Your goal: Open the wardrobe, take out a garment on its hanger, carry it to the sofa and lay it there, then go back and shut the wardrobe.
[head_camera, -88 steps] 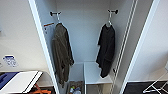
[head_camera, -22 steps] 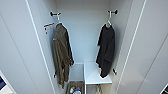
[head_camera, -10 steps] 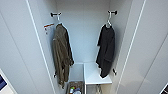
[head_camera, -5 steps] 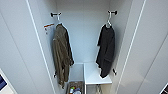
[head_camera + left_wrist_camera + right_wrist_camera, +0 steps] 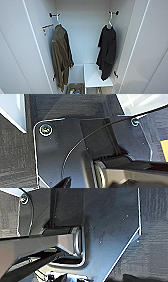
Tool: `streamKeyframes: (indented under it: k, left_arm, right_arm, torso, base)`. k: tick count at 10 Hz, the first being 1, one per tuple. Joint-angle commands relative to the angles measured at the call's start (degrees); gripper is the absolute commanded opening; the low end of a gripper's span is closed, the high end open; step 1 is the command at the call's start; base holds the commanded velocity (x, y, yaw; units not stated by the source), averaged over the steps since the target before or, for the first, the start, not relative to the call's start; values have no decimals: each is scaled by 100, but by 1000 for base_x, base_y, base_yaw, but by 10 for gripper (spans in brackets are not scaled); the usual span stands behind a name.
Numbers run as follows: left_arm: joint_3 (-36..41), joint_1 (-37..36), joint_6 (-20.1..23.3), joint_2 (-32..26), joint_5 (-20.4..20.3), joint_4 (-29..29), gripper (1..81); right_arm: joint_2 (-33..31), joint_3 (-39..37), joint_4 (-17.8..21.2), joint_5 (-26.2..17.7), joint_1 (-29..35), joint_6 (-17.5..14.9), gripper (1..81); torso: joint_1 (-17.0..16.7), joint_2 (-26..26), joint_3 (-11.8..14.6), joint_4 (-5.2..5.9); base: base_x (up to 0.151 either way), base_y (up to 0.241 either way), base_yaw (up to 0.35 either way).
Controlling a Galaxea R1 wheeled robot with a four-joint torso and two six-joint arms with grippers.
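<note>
The wardrobe point(image 5: 82, 32) stands open in front of me, with its white doors swung out at the left point(image 5: 15, 50) and the right point(image 5: 152, 50). The garment point(image 5: 107, 53), a limp black top, hangs inside on the right. Its thin white hanger point(image 5: 109, 22) is hooked over a dark peg point(image 5: 115, 12) on the right inner wall. In both wrist views my own dark plates lie over dark floor.
An olive-brown jacket point(image 5: 60, 58) hangs from a peg point(image 5: 52, 15) on the left inner wall. A white shelf point(image 5: 93, 78) sits low on the right, just under the black top's hem. A small bin with colourful items point(image 5: 74, 89) stands on the wardrobe floor.
Since the oldest frame the camera has come closer to the wardrobe, so the view has shifted. Over the last second the camera has come a little closer.
</note>
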Motion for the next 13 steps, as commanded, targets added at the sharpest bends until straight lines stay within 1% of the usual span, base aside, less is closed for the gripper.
streamKeyframes:
  k: [1,13]
  left_arm:
    - [3,-201,28,-25,224,64,811]
    - [3,-156,28,-7,277,73,811]
  right_arm:
    - [1,25,83,-346,252,-20,811]
    - [53,-1,92,-346,261,-11,811]
  torso:
    - [1,0,0,0]
    - [1,0,0,0]
  base:
    - [115,0,0]
    - [116,0,0]
